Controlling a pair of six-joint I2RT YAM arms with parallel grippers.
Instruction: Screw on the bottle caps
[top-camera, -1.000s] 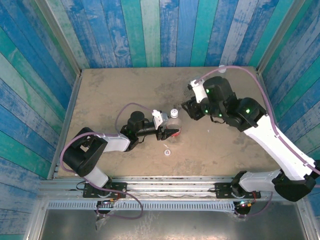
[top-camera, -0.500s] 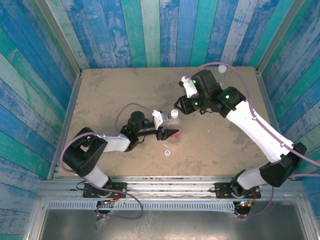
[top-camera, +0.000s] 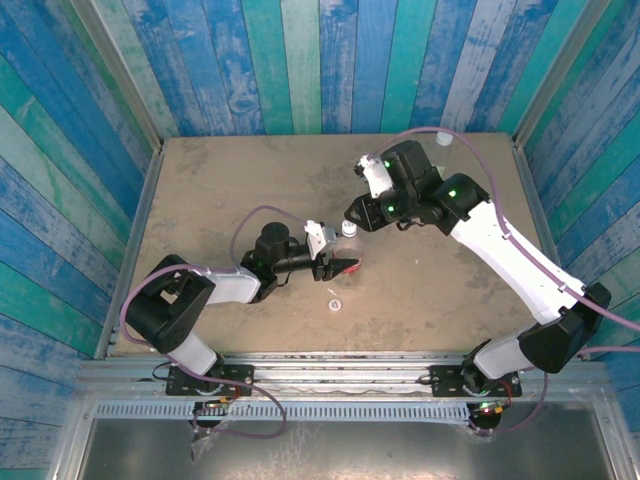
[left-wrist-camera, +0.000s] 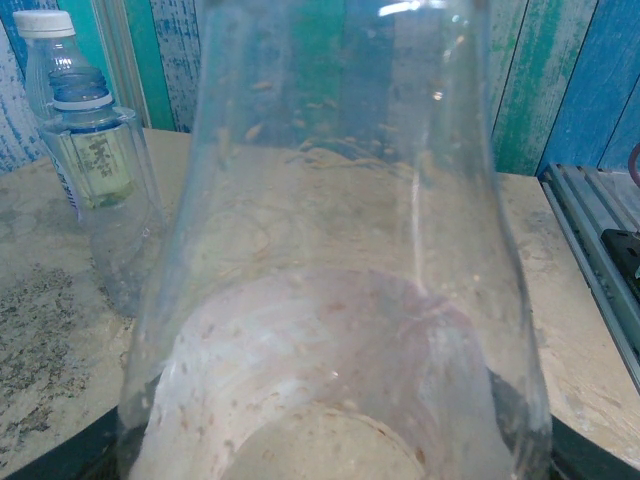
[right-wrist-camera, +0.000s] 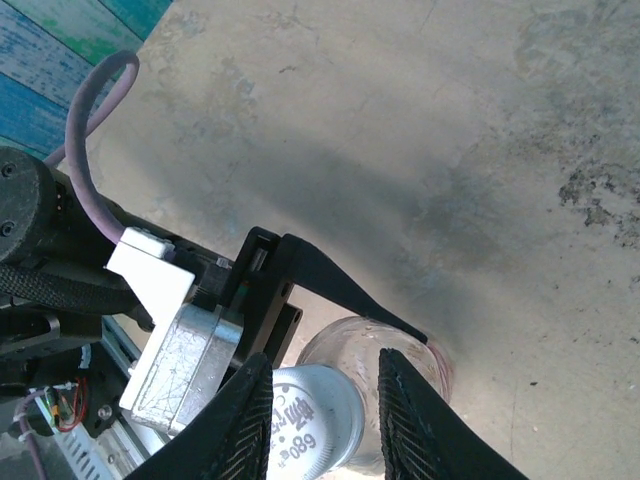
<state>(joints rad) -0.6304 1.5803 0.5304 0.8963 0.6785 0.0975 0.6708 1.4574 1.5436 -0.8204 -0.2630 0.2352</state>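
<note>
While the left end effector (top-camera: 338, 262) grips the clear bottle (top-camera: 350, 247) near the middle of the worktop (top-camera: 220, 180), the right end effector (right-wrist-camera: 325, 385) reaches in from the far right and sits over the bottle's top. From the right wrist, its two black fingers (right-wrist-camera: 248, 420) stand on either side of a white cap (right-wrist-camera: 312, 410) with printed digits, close against it, but I cannot tell whether they are clamping it. One black finger of the left end effector lies along the bottle's glassy wall just beside that cap. A loose cap (top-camera: 334, 304) lies on the worktop on the near side of the held bottle, apart from it. Through the left wrist view, a green-yellow-labelled bottle (left-wrist-camera: 95, 150) stands upright, with a capped bottle (left-wrist-camera: 38, 50) just behind it.
</note>
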